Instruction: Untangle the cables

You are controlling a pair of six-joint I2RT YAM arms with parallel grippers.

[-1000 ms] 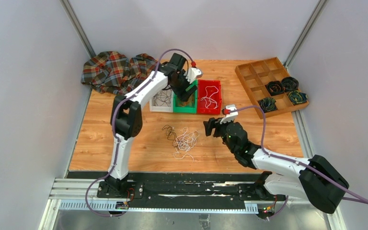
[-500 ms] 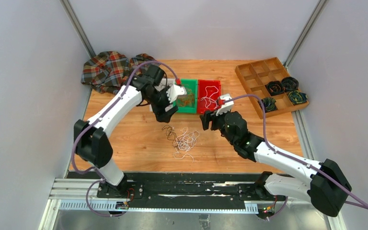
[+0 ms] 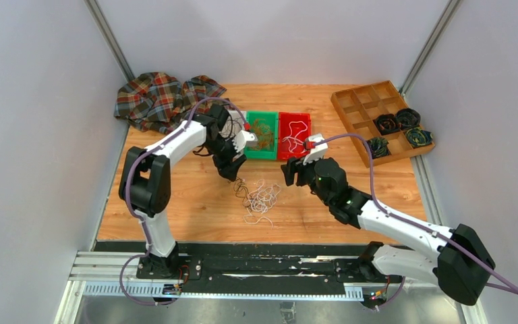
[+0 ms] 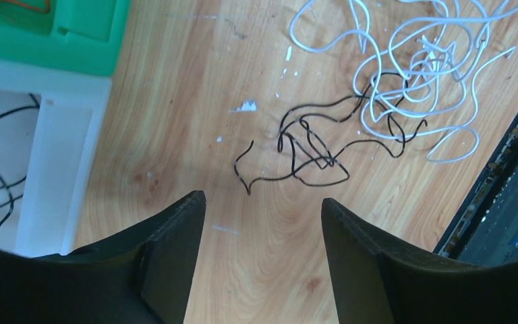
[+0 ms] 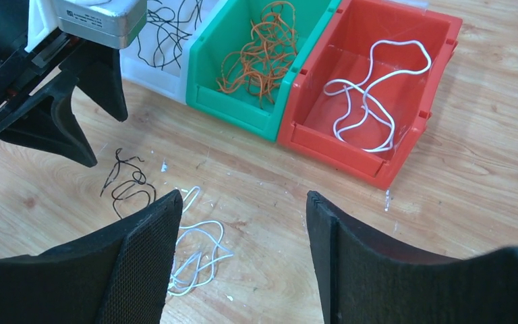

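Note:
A loose bunch of cables (image 3: 260, 197) lies on the wooden table: black strands (image 4: 310, 162) on its left and white strands (image 4: 418, 61) tangled on its right. My left gripper (image 3: 233, 169) hangs open just above and left of the bunch, nothing between its fingers (image 4: 263, 199). My right gripper (image 3: 290, 174) hovers open to the right of the bunch, empty (image 5: 243, 196). Through it I see the black strand (image 5: 131, 185) and white loops (image 5: 199, 250). Orange wires (image 5: 263, 54) lie in the green bin (image 5: 243, 111). A white wire (image 5: 371, 94) lies in the red bin (image 5: 351, 152).
A white bin (image 4: 67, 155) with black wires sits left of the green one, partly under my left arm. A plaid cloth (image 3: 162, 98) lies at the back left. A wooden divided tray (image 3: 361, 108) with dark wound coils (image 3: 405, 120) stands at the back right.
My left arm has swung from over the green bin down and toward the bunch on the table. My right gripper has shifted a little toward the red bin and stays open.

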